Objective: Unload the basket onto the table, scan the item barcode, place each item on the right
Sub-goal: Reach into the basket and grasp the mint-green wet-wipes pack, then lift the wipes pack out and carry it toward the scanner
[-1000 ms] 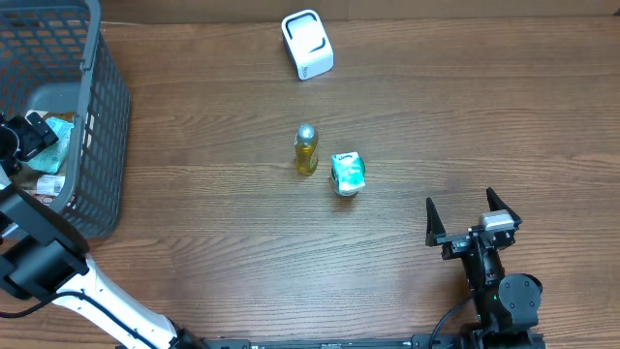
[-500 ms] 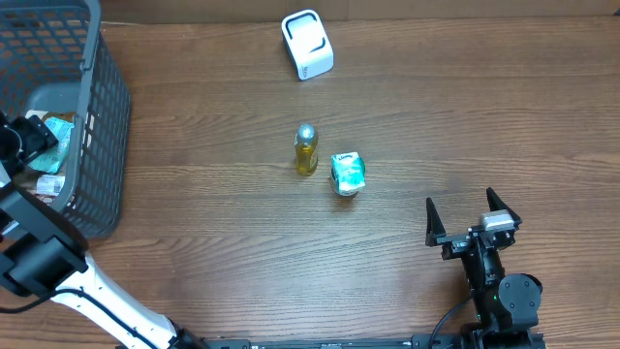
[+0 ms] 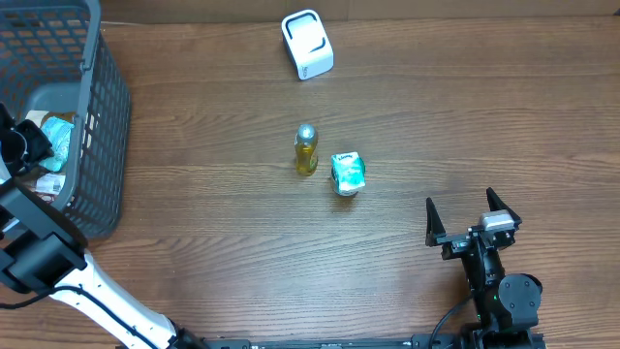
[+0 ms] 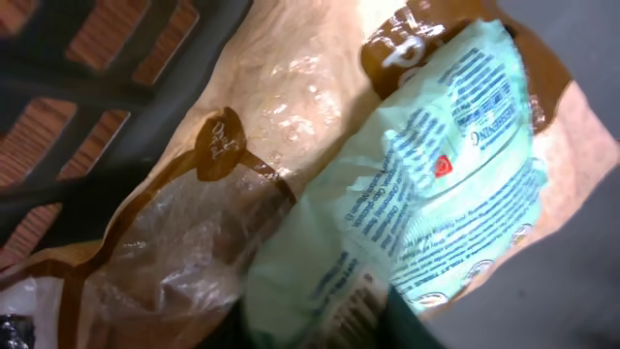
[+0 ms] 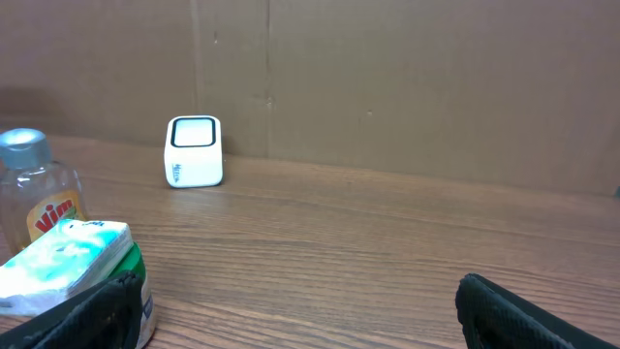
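Open worktop (image 3: 465, 116) runs from the right claw (image 3: 472, 215) to the scanner (image 3: 307, 44), broken mid-way only by the bottle (image 3: 306, 150) and the pack (image 3: 348, 174) just beside it, while the basket (image 3: 107, 116) walls and crowded packets (image 4: 426, 174) hem in the left claw (image 3: 19, 145).

Wooden table (image 3: 436, 116) bearing a grey mesh basket (image 3: 97, 145) at its left end and a white scanner (image 3: 307, 44) near the far edge. At centre, a yellow bottle (image 3: 306, 150) stands upright just beside a green packet (image 3: 348, 174), well apart from both.
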Controlling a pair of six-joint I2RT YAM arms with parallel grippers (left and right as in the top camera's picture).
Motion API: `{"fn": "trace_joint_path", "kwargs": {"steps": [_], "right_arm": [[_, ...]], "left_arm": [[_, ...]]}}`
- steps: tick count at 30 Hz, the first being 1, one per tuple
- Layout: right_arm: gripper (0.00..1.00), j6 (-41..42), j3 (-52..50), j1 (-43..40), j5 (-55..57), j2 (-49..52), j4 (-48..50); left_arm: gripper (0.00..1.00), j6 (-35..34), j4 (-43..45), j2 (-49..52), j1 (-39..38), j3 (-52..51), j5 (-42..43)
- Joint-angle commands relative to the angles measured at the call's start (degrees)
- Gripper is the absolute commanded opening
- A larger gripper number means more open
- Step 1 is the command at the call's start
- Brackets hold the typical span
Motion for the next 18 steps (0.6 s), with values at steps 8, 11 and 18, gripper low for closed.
{"fn": "trace_joint_path", "kwargs": {"steps": [8,11,18], "right_arm": [[1.00,-0.07,-0.59,-0.17,0.31,-0.46,0.13],[1.00,-0.07,-0.59,-0.17,0.31,-0.46,0.13],[1.00,-0.07,-0.59,-0.17,0.31,-0.46,0.13]], "left_arm": [[0.04,-3.28,-0.46,-11.69,0.20,0.39,3.28],[0.04,-6.78,-0.13,-16.65,0.11,0.39,6.34],[0.04,-15.10,-0.26,-27.21,0.11,0.39,15.50]]}}
